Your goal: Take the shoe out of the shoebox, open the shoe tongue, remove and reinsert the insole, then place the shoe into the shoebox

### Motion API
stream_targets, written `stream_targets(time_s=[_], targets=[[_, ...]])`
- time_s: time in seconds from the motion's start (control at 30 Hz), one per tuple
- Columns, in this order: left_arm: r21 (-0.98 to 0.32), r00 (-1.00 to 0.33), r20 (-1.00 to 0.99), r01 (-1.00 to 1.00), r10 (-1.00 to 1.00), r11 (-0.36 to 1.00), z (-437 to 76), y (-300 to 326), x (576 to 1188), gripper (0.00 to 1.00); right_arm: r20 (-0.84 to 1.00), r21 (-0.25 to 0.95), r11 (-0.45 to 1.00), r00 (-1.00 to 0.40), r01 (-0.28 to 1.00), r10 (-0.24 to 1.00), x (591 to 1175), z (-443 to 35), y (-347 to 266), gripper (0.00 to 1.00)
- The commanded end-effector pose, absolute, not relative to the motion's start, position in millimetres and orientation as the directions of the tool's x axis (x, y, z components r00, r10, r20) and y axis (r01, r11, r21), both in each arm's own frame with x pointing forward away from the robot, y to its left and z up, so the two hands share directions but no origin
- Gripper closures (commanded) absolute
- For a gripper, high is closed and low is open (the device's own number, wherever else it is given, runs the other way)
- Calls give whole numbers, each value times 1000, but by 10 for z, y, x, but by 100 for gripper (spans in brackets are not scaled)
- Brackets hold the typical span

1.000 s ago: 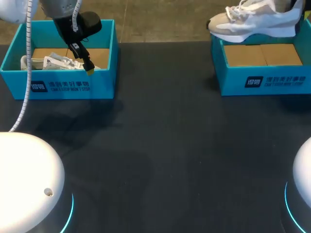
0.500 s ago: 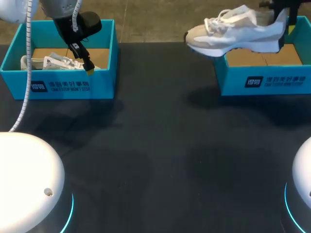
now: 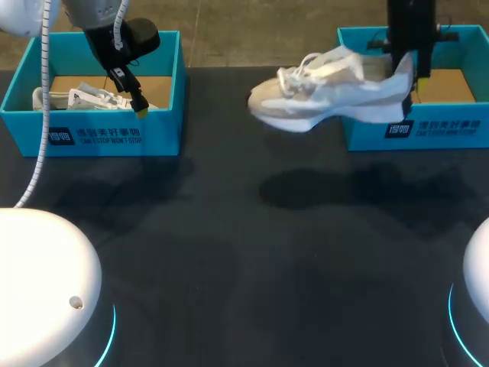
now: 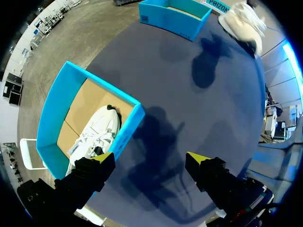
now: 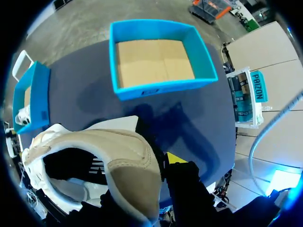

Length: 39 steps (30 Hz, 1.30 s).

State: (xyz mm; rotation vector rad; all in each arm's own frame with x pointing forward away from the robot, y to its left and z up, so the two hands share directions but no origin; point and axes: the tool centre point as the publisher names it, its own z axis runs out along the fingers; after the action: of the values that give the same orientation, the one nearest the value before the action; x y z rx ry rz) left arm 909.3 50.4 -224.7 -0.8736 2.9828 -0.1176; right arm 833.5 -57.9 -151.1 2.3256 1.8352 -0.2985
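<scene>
Right end effector (image 3: 407,76): clenched on the shoe (image 3: 328,92) at the heel, which leaves laces and tongue free for my other arm.
Shoe: in the air, sole down, toe towards my left, just outside the right box (image 3: 428,126), over the worktop (image 3: 244,252). I judge it is out; set-down is next.
Left end effector (image 4: 150,160): released, hanging over the front wall of the left box (image 3: 114,136); another shoe (image 3: 84,98) lies inside.
</scene>
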Motion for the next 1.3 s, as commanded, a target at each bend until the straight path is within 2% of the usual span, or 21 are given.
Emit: stream_targets(time_s=[0.03,0.67,1.0,1.3], targets=[[-82,-842,-11,-537,-539,840,-2245,510,9080,0,-255,75,-228,239,971,937,8046,-1557,-345,100],[-82,-842,-11,-537,-539,840,-2245,510,9080,0,-247,16,-216,213,976,945,7315,-1877,523,100],[-82,-842,-11,-537,-539,840,-2245,510,9080,0,-246,-11,-150,142,989,959,7012,-1981,810,100],[-82,-842,-11,-537,-539,840,-2245,510,9080,0,-237,-14,-160,152,987,959,6985,-1996,830,100]])
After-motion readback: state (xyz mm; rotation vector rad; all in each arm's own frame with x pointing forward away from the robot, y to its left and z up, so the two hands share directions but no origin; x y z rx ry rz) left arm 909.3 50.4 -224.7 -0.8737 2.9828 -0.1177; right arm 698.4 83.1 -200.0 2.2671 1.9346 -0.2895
